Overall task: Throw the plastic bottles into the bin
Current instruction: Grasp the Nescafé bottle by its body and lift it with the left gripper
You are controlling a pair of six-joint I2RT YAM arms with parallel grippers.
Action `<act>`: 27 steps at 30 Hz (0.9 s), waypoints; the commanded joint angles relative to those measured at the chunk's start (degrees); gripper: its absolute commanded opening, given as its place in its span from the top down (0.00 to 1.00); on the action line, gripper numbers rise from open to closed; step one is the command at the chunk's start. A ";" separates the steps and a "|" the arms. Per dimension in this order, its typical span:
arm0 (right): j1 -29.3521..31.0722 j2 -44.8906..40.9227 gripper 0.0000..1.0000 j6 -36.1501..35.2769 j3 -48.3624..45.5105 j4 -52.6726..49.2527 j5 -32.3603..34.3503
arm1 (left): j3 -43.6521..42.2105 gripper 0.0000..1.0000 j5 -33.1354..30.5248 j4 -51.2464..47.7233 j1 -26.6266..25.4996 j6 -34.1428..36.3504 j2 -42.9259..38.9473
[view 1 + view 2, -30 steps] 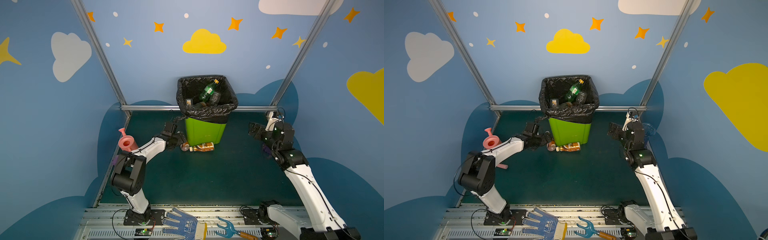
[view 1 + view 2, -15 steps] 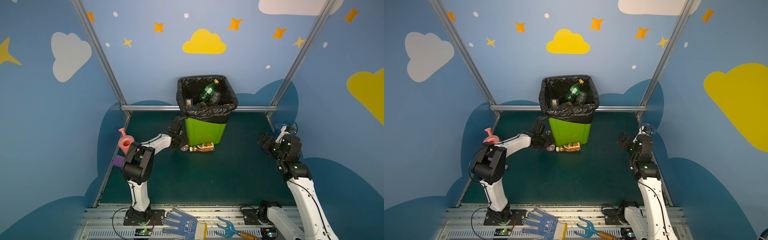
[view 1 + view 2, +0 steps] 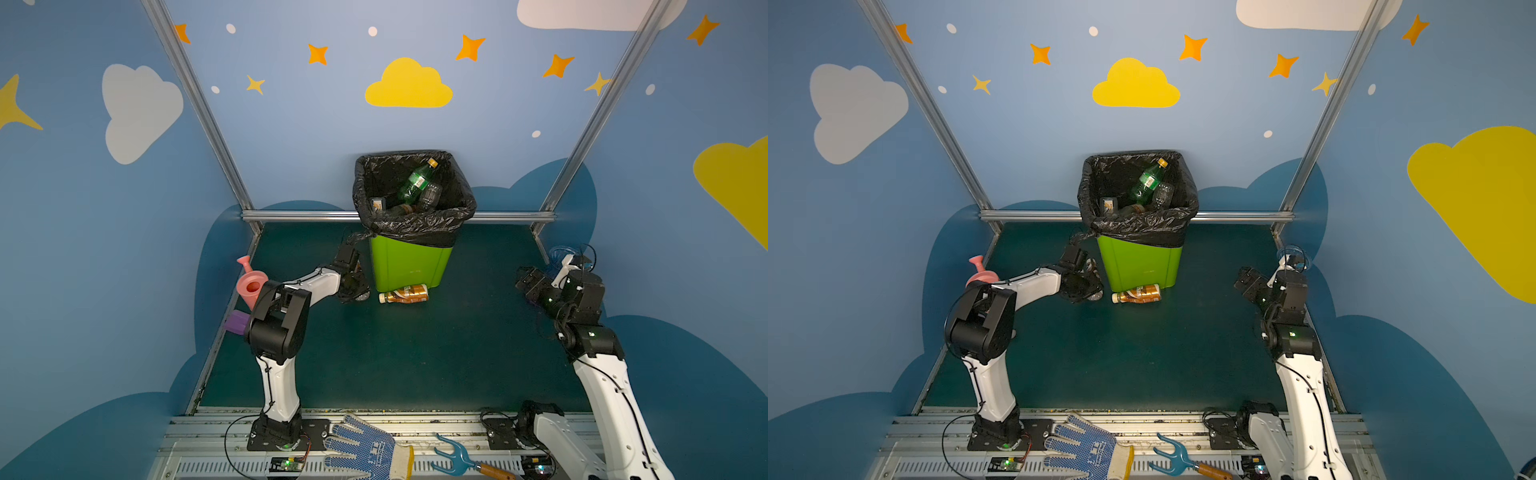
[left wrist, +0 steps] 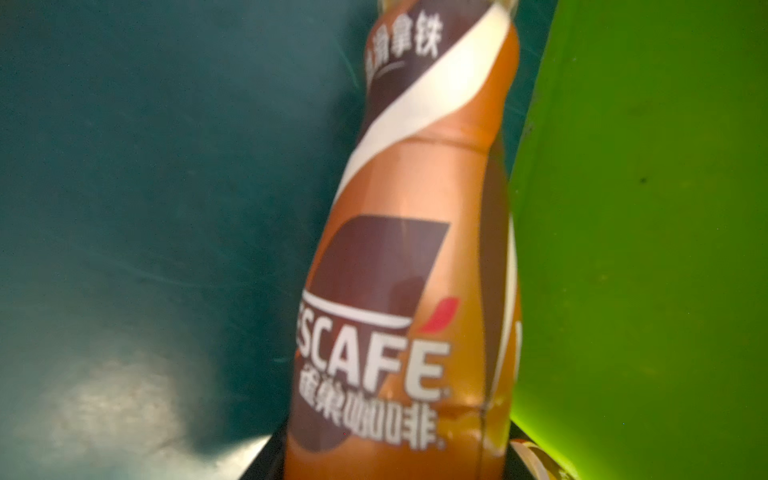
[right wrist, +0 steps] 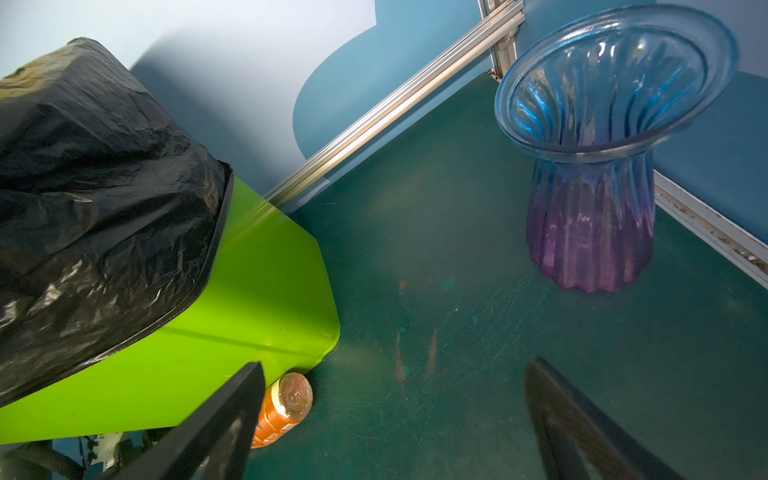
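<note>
The left gripper (image 3: 356, 286) is clamped on a brown Nescafé bottle (image 4: 407, 257) beside the lime-green bin (image 3: 409, 262). A second brown bottle (image 3: 403, 293) lies on the worktop (image 3: 415, 353) just before the bin. The right gripper (image 5: 395, 419) hangs with its jaws wide apart, empty.

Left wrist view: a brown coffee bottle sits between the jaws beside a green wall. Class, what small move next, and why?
Probably lift the left gripper slightly: its jaws seem shut on the brown plastic coffee bottle lying on the floor beside the lime-green plastic bin, whose opening is higher.
</note>
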 commanded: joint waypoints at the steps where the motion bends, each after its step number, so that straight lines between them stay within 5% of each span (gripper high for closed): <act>1: -0.17 0.18 0.04 1.02 -0.91 0.40 -1.43 | -1.73 0.51 -0.03 0.91 0.56 1.33 -4.49; 11: -0.29 0.93 0.04 2.68 -0.77 1.77 -3.32 | 1.12 0.55 -5.18 -0.48 5.09 6.28 -26.34; 18: -0.32 0.78 0.04 3.20 -0.59 2.61 -3.84 | 11.37 0.55 -15.65 9.54 6.95 18.48 -44.48; 23: -0.42 0.76 0.04 3.78 -0.43 2.96 -4.71 | 18.15 0.56 -10.44 15.68 6.59 19.05 -44.67; 27: -0.41 -0.45 0.04 3.74 -0.24 2.33 -4.32 | 22.15 0.54 -6.05 16.45 3.71 17.13 -37.01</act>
